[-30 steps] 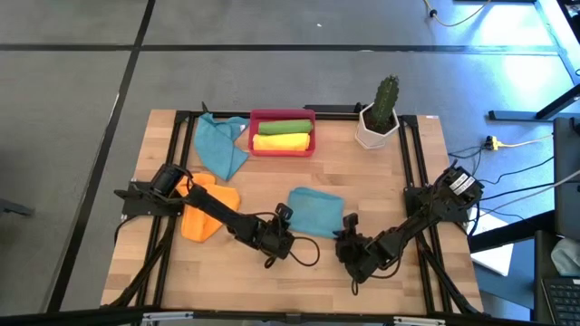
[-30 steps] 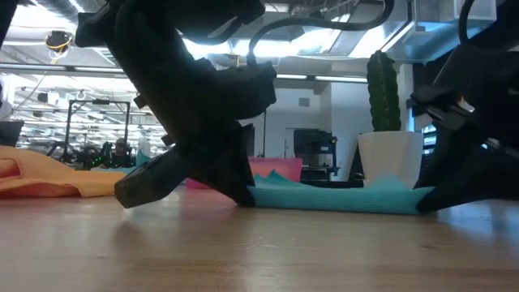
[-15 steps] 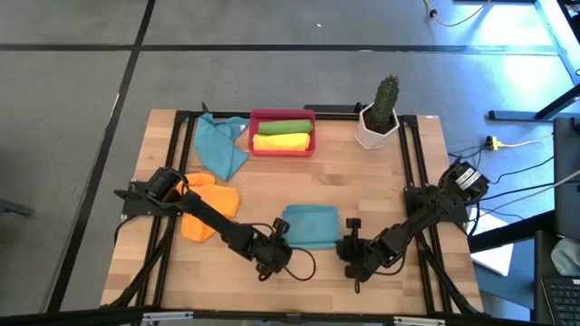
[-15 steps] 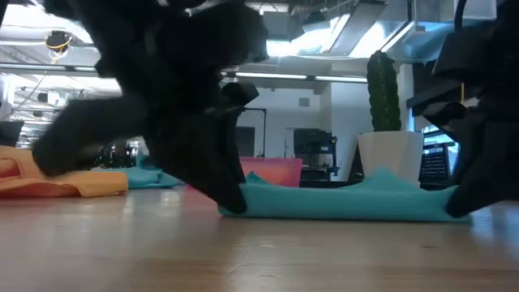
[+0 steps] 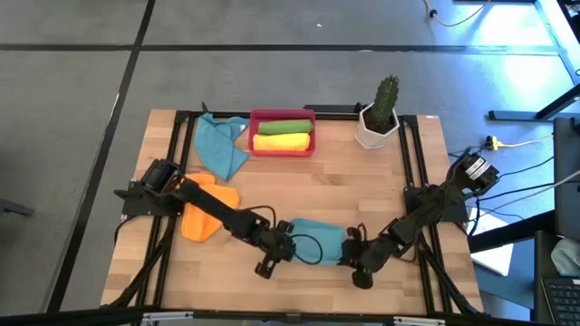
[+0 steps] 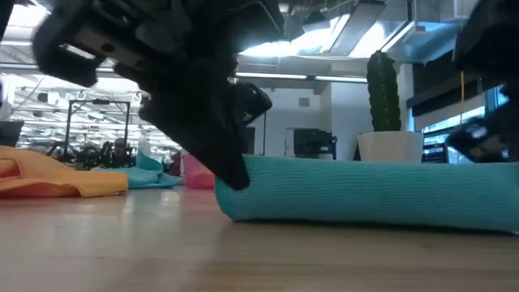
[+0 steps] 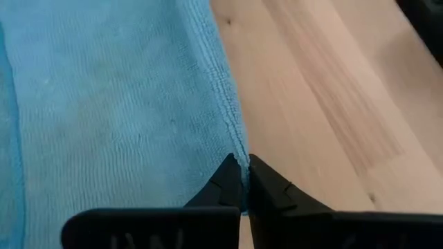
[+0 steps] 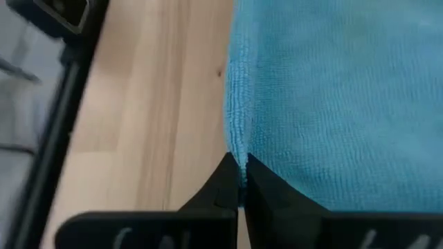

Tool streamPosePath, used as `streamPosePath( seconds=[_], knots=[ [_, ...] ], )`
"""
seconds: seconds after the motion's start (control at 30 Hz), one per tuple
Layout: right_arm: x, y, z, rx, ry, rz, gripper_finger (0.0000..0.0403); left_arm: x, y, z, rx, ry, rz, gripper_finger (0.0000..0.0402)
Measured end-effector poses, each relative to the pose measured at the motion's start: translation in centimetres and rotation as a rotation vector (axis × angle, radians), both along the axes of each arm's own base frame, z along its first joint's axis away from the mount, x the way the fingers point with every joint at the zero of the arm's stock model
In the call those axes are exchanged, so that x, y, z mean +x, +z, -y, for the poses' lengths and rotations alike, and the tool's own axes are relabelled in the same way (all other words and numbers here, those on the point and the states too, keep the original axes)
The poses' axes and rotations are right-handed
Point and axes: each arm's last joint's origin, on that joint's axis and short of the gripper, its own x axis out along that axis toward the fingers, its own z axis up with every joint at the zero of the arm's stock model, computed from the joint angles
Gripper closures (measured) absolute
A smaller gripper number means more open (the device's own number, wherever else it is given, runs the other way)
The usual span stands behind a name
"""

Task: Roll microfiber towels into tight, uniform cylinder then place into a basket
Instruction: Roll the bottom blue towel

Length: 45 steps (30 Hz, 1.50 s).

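Wooden table (image 5: 390, 172), teal towel (image 5: 313, 241) lying crosswise, both pincers pinching its ends

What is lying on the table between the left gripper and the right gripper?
In the high view, the teal towel spans the whole stretch. The left gripper pinches one edge and the right gripper pinches the opposite edge.

A teal blue microfiber towel (image 5: 314, 243) with fine ribbing lies on the pale wooden table (image 5: 381, 181). The red plastic basket (image 5: 282, 115) holds a green roll (image 5: 284, 127) and a yellow roll (image 5: 282, 142). An orange cloth (image 5: 207, 205) lies beside another teal cloth (image 5: 219, 147). The green cactus (image 5: 387, 95) stands in a white pot (image 5: 372, 133).
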Motion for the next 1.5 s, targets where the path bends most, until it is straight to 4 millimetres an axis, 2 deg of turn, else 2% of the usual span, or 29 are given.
streamPosePath(
  seconds=[0.27,0.4,0.6,0.77,0.9,1.0,1.17,1.23,1.37,1.5],
  knots=[
    [-2.8,-2.1,2.6,0.235,-0.112,0.133,0.0397,0.4,-0.9,-2.3,-0.164,-0.025,0.002,0.0401],
    [-3.5,-2.8,3.4,0.248,-0.210,0.112,0.0397,0.6,-1.4,-3.6,-0.174,0.024,-0.005,0.0401],
    [-3.5,-3.1,3.7,0.223,-0.267,0.100,0.0397,0.9,-1.5,-5.0,-0.158,0.088,-0.006,0.0401],
    [-3.3,-3.2,3.8,0.194,-0.318,0.085,0.0397,0.9,-1.5,-5.4,-0.158,0.110,-0.018,0.0401],
    [-3.2,-3.1,3.7,0.182,-0.328,0.073,0.0397,0.8,-1.6,-5.2,-0.185,0.120,-0.036,0.0401],
    [-2.8,-2.6,3.1,0.215,-0.283,0.078,0.0397,0.5,-1.5,-4.1,-0.246,0.111,-0.066,0.0401],
    [-1.6,-0.6,1.0,0.311,-0.055,0.136,0.0396,-0.3,-0.7,-1.5,-0.312,0.082,-0.079,0.0401],
    [-1.1,0.1,0.4,0.329,-0.021,0.163,0.0394,-0.7,0.1,-0.7,-0.333,0.060,-0.068,0.0401],
    [-0.6,-0.2,0.7,0.297,-0.099,0.080,0.0395,-1.1,1.1,-0.3,-0.301,0.069,-0.033,0.0401],
    [-0.9,-1.2,1.6,0.255,-0.202,-0.026,0.0395,-0.8,1.0,-1.4,-0.278,0.110,-0.032,0.0401]
  ],
)
